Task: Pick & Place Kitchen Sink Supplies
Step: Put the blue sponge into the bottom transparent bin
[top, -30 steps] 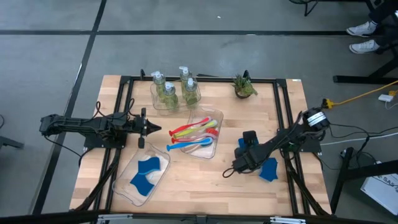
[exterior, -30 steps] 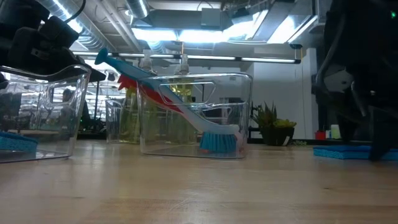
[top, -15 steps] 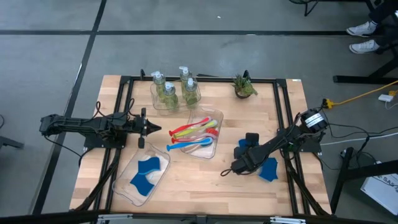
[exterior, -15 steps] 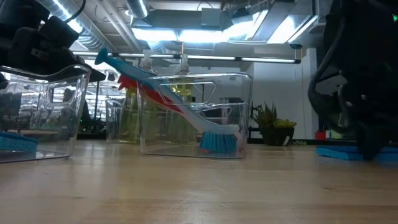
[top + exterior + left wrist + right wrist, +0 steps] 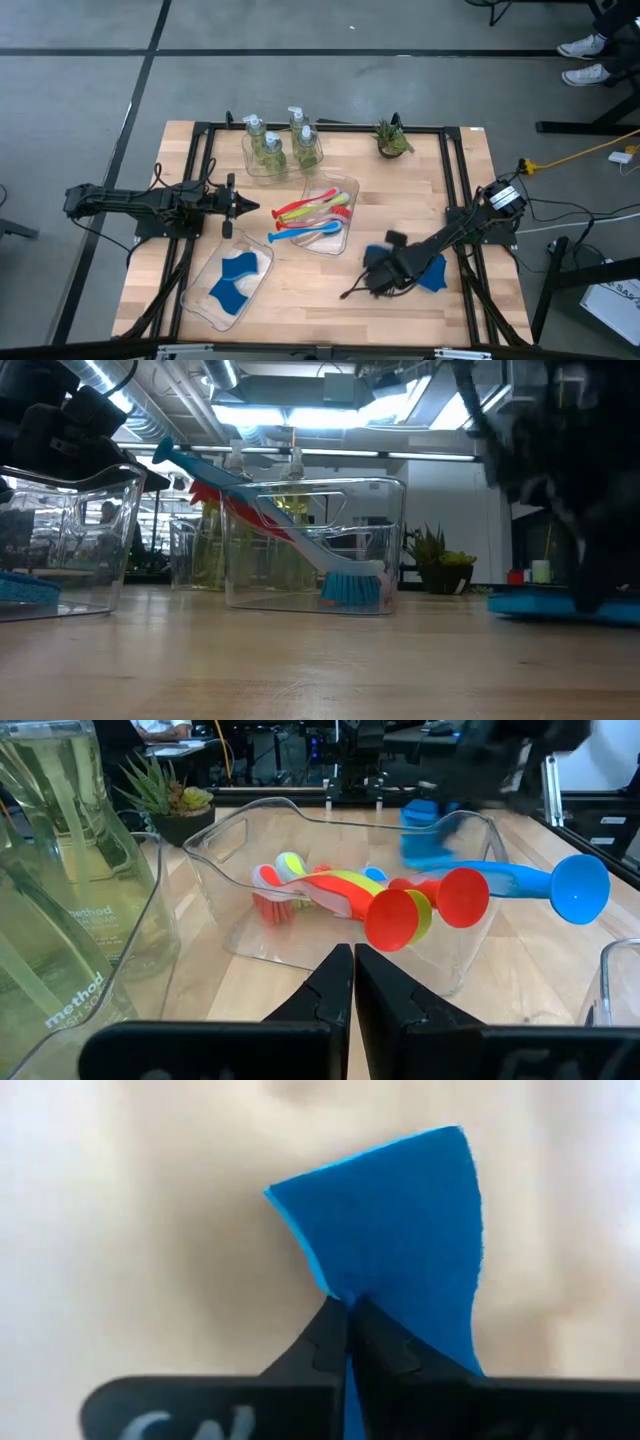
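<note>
My right gripper (image 5: 380, 268) is low over the table's right half, shut on a flat blue sponge piece (image 5: 400, 1220), which shows as a blue patch (image 5: 376, 251) in the high view. Another blue sponge (image 5: 433, 273) lies flat on the wood just to its right. My left gripper (image 5: 247, 208) hovers shut and holds nothing; it is left of a clear tray (image 5: 343, 236) of red, blue and yellow-green brushes (image 5: 400, 905). Pump bottles (image 5: 272, 148) stand in a far tray. More sponges (image 5: 235, 275) lie in a near-left tray. My right gripper pinches the blue sponge piece between its two shut fingertips at one edge (image 5: 348, 1292). The rest of the piece spreads out ahead of the fingers. The arm slants down from the table's right. I cannot tell whether the piece is clear of the wood.
A small potted plant (image 5: 392, 140) stands at the far edge, right of the bottle tray. Black frame rails (image 5: 455, 170) run along both sides of the table. Bare wood lies between the brush tray and my right gripper and along the near edge.
My right gripper has shut on the blue sponge piece. It has swept toward the table's left and near edge, carrying the piece with it. The other sponge beside it has stayed put.
</note>
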Action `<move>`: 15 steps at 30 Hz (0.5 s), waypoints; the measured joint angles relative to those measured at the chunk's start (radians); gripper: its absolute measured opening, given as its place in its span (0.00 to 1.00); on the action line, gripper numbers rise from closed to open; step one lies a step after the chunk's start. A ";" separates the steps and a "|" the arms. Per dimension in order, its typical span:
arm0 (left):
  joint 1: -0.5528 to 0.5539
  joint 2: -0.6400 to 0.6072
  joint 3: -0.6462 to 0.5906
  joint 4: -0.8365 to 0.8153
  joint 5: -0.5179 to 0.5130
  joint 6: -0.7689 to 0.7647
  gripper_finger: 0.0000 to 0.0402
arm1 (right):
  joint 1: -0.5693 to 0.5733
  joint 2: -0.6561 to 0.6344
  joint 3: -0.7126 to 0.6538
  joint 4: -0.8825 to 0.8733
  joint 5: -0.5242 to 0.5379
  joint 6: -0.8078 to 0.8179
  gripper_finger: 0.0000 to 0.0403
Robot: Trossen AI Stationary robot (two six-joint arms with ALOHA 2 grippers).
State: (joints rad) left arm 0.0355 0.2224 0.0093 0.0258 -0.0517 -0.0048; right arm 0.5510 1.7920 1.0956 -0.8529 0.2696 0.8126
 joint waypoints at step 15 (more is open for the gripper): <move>0.000 0.000 0.000 0.000 0.000 0.000 0.02 | 0.001 0.000 0.244 0.439 -0.198 -0.347 0.01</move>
State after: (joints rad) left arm 0.0356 0.2225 0.0093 0.0257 -0.0514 -0.0048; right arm 0.5523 1.7916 1.3396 -0.4141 0.0718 0.4651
